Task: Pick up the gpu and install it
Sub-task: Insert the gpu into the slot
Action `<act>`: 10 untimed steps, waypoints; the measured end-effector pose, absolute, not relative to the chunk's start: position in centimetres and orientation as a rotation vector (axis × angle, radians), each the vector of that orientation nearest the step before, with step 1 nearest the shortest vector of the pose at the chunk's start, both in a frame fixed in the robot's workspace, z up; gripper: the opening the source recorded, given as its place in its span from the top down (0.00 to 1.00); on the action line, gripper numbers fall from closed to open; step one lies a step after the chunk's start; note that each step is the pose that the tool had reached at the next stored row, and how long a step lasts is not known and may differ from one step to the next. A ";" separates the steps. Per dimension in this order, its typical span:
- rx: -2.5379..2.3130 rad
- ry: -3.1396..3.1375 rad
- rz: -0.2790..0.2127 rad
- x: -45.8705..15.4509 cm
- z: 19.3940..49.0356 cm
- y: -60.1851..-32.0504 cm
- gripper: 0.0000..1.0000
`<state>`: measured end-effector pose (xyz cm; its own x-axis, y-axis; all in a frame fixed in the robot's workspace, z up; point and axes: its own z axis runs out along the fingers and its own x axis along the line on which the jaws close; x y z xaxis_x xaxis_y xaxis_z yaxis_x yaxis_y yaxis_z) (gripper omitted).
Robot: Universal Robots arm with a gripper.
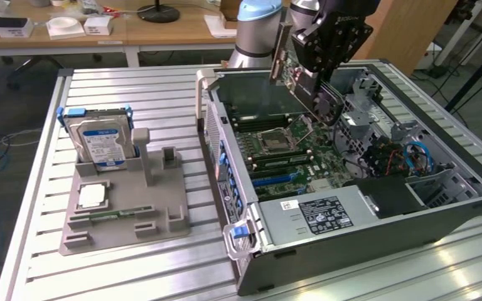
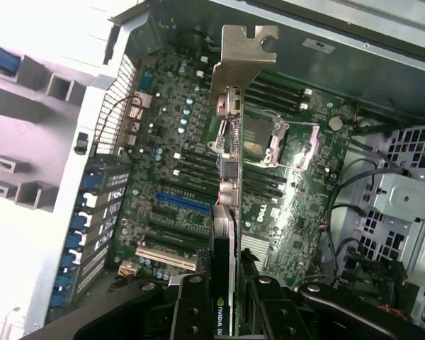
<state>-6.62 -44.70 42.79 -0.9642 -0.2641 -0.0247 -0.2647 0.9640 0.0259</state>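
Observation:
The gpu (image 1: pixel 291 72) hangs tilted in the air over the open computer case (image 1: pixel 442 207), with my gripper (image 1: pixel 321 94) shut on it. In the wrist view the gpu (image 2: pixel 228 212) shows edge-on, its silvery end bracket (image 2: pixel 244 57) pointing away from me. My gripper (image 2: pixel 227 315) clamps the card from both sides, with black fingers (image 2: pixel 191 312) against its faces. Below it lies the motherboard (image 2: pixel 304 212) with its blue expansion slot (image 2: pixel 180 203); the card is above the board and apart from the slots.
On the slatted table (image 1: pixel 98 88), at the exterior view's left, a grey holder tray (image 1: pixel 161 219) carries an upright hard drive (image 1: pixel 98 141) and a narrow memory stick (image 1: pixel 107 215). Inside the case are the power supply (image 1: pixel 321 213), cables (image 1: pixel 408 157) and drive cage (image 2: pixel 411 205).

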 end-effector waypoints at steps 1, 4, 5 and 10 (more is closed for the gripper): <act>-0.430 3.091 0.045 -6.6 42.8 -44.7 0.74; -0.471 3.085 0.046 -6.6 42.8 -44.7 0.74; -0.486 3.083 0.046 -6.6 42.8 -44.7 0.74; -0.554 3.072 0.047 -6.6 42.8 -44.7 0.74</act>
<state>-6.63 -44.70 42.79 -0.9368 -0.3489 -0.0247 -0.3495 0.9366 0.0259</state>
